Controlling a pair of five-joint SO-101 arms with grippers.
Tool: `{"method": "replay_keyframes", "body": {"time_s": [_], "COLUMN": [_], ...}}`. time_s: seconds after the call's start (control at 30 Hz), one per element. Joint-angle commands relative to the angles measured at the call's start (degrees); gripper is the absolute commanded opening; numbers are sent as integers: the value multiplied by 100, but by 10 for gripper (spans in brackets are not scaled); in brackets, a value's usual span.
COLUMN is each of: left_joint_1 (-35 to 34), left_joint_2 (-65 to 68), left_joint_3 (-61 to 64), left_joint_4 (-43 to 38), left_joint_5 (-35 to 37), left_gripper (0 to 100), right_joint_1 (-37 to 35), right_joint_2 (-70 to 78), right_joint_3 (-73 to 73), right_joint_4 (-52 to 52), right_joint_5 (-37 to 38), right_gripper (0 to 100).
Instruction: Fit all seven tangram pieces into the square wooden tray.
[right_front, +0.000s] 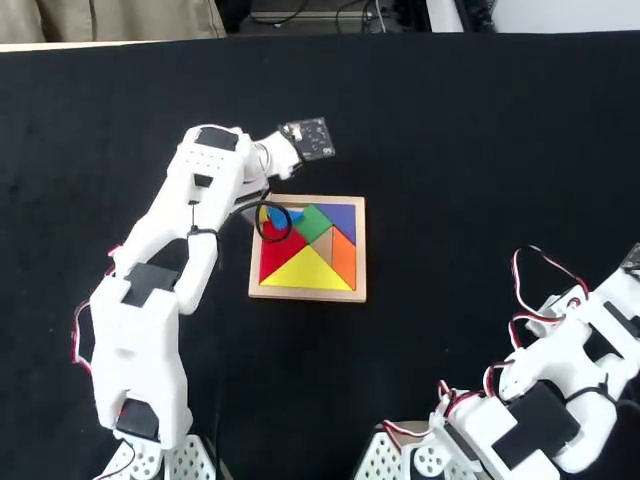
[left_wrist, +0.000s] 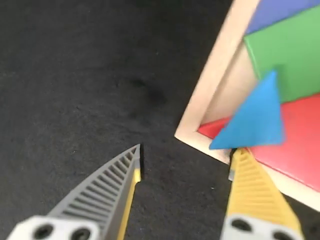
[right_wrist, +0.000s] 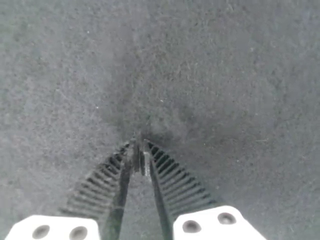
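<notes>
"High view first: where's the tray (right_front: 307, 293)?"

"Near the middle of the black cloth (right_front: 480, 150). The yellow triangle (right_front: 305, 268), red piece (right_front: 275, 250), green square (right_front: 314, 222), orange piece (right_front: 343, 255) and violet piece (right_front: 343, 213) all lie inside it."

"And the arms?"

"The left arm (right_front: 190, 230) stretches to the tray's far left corner. The right arm (right_front: 560, 390) is folded at the near right edge, well apart from the tray."

"What does the left wrist view give you?"

"The left gripper (left_wrist: 187, 150) stands spread wide over that corner, with nothing between the fingers. The grey finger (left_wrist: 112, 185) is over cloth outside the rim. The tip of the yellow finger (left_wrist: 250, 185) is at the rim, right at the low corner of the blue triangle (left_wrist: 252, 117)."

"Is that triangle seated?"

"No. It overlaps the red piece and the edge of the green square, beside a patch of bare wood (left_wrist: 225, 92) in the corner. Whether it is propped up or lying flat on them, I cannot tell."

"Right wrist view?"

"The right gripper (right_wrist: 139, 150) has its fingers drawn together to a thin slit, gripping nothing, above bare cloth."
</notes>
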Motion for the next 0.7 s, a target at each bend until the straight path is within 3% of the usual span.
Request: {"method": "replay_keyframes", "body": {"time_s": [0.0,0.2,0.5,0.67], "left_joint_1": [119,505,514,576], "left_joint_2": [44,44,-26,-26], "left_joint_3": [-268,-242,-303,-1015], "left_joint_4": [-105,-88,1152,1785], "left_joint_5": [255,510,-360,-114], "left_gripper": [278,278,278,278], "right_joint_1": [-123,-237,-229,-237], "right_joint_2": [57,57,57,57], "right_joint_3": [-224,-224,-224,-224], "right_joint_4": [9,9,9,9], "right_joint_5": [62,70,70,70], "right_gripper": [12,12,12,12]}}
